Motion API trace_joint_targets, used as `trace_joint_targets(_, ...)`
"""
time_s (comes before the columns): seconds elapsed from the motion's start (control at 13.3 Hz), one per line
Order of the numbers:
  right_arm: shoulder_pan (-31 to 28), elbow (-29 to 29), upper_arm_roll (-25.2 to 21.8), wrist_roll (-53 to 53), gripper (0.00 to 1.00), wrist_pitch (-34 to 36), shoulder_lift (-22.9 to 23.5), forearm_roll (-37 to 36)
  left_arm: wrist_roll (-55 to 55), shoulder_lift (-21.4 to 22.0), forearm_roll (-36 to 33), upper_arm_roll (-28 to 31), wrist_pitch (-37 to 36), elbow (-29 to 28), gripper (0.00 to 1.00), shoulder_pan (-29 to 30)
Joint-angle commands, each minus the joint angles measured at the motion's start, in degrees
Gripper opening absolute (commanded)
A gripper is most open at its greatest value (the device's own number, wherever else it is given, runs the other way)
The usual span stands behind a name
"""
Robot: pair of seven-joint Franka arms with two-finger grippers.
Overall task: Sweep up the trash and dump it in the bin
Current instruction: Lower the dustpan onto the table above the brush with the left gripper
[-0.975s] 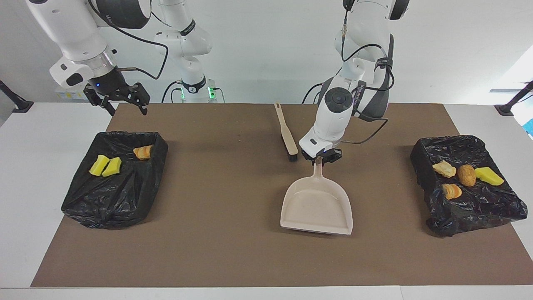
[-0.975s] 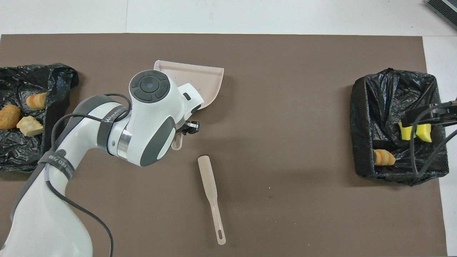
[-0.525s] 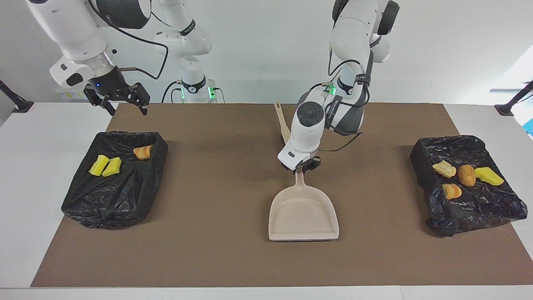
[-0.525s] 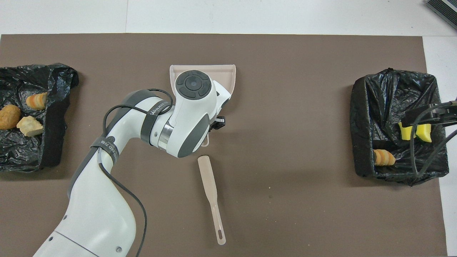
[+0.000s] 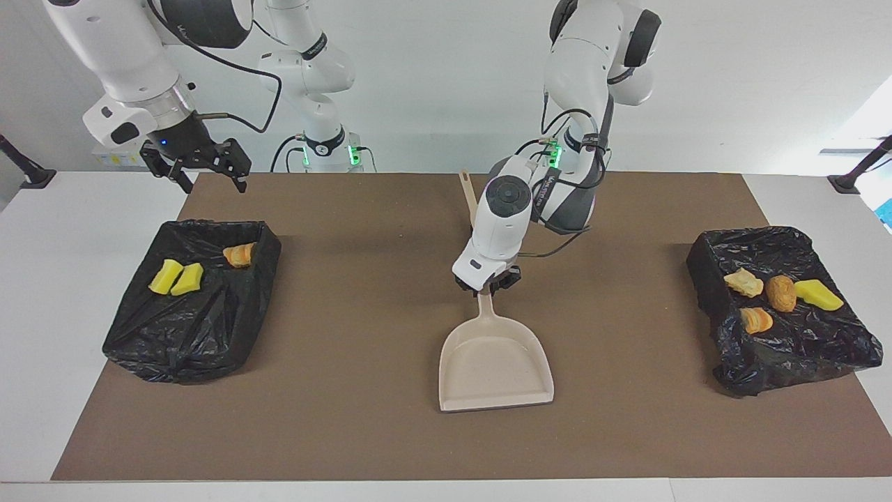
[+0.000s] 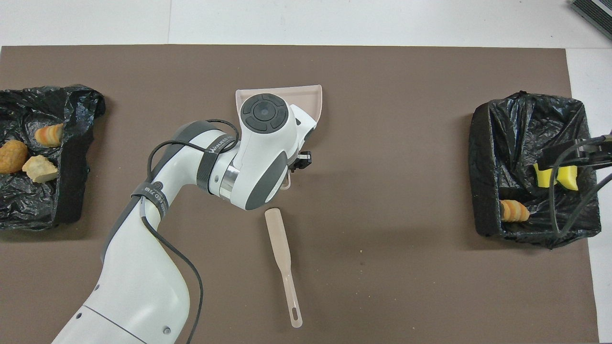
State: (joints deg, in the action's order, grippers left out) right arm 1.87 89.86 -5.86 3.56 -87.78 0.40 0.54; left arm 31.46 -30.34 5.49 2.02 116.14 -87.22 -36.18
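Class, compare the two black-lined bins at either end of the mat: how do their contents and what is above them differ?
The bin at the right arm's end holds three pieces, two yellow wedges and one orange lump; the bin at the left arm's end holds four, with one yellow wedge. The open right gripper hangs near the first; no gripper is near the second. Both have crumpled black liners.

Dustpan (image 5: 496,362) smooth matt plastic; bin liners (image 5: 188,328) crinkled glossy plastic.
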Motion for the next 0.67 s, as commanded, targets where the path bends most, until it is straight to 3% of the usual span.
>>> trace_joint_targets(0.0, -0.20, 1.55, 0.15, -1.10, 1.00, -0.73, -1.36, 0.61, -0.78, -0.24, 0.22, 0.88, 1.55, -0.06, 1.00, -0.91)
trace_joint_targets(0.3, -0.20, 1.55, 0.15, -1.10, 1.00, -0.73, -1.36, 0.61, -0.70, 0.98, 0.40, 0.88, 1.82, -0.49, 1.00, 0.58)
trace_joint_targets(0.6, -0.20, 1.55, 0.15, -1.10, 1.00, -0.73, -1.36, 0.61, -0.70, 5.98, 0.49, 0.88, -1.16, -0.67, 1.00, 3.56)
